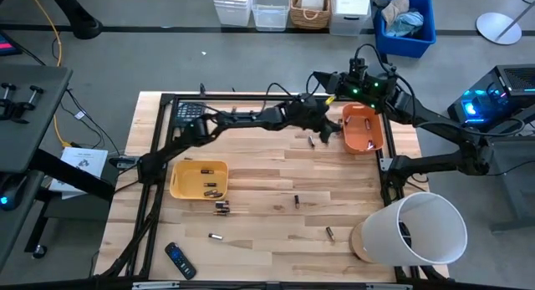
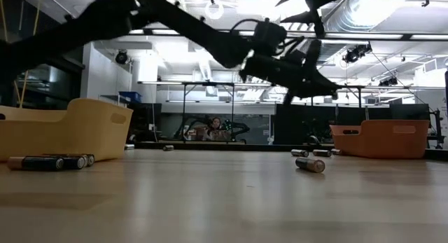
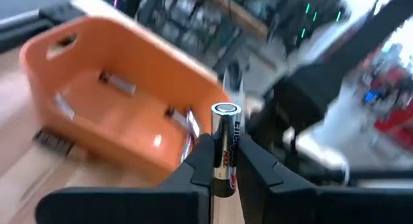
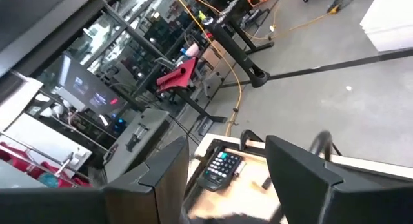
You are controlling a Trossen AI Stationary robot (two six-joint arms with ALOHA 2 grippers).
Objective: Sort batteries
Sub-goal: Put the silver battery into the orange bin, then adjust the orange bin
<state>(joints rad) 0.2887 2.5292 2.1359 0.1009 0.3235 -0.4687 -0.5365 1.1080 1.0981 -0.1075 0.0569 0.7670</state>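
Two bins, one carried cell: high view: the left gripper (image 1: pixel 324 129) reaches across the table (image 1: pixel 267 181) to the near edge of the orange bin (image 1: pixel 363 128); the yellow bin (image 1: pixel 198 179) sits well apart on the left with a few cells inside; loose batteries (image 1: pixel 296 201) lie scattered on the wood. The right gripper (image 1: pixel 322 79) waits above the far edge, near the orange bin. A remote control (image 1: pixel 179 260) lies at the front, a calculator (image 1: pixel 189 112) at the back left corner.
Low view: the left gripper hangs well above the tabletop; a stray battery on the table (image 2: pixel 310 164) lies on its side short of the orange bin.
Left wrist view: jaws pinched almost closed on the held battery (image 3: pixel 225 148), gripped around its lower half. Long axis runs across the fingers, its flat silvery end cap pointing up, tipped back toward the wrist. Cells already in the orange bin lie flat.
Right wrist view: fingers (image 4: pixel 169 171) stand wide apart, nothing between them.
Step in hand, judged: delivery to the orange bin.
Advice: carry the cell fully past the rim before letting go, release low so it does not bounce out, and keep clear of the right arm.
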